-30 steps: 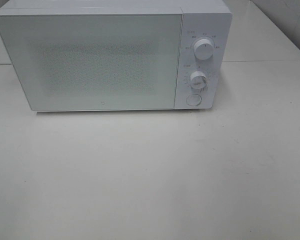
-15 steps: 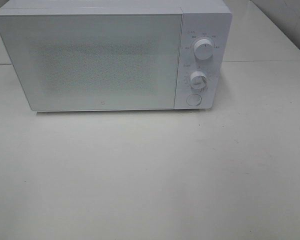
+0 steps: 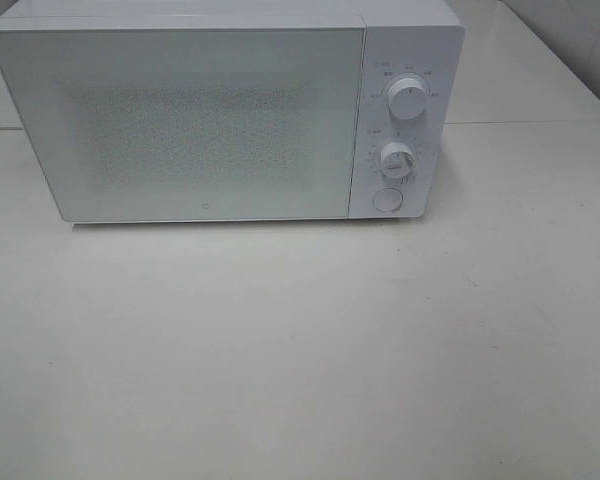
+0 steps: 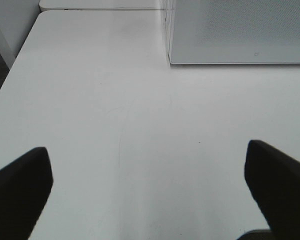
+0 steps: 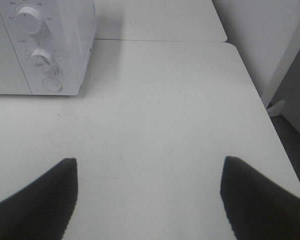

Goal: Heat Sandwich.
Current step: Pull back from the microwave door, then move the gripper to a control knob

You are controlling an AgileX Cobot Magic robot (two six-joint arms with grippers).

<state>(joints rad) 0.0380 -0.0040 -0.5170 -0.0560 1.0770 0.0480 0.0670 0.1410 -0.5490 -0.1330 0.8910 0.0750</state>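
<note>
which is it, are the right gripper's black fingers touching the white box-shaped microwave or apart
Apart. The right wrist view shows a stretch of bare white table between the open right gripper and the microwave.

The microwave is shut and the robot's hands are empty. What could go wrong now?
1. No sandwich shows anywhere, and the closed microwave hides its inside, so it might get started empty.
2. The round button sits just under the lower knob, so the wide-open right gripper might nudge that knob while reaching.
</note>
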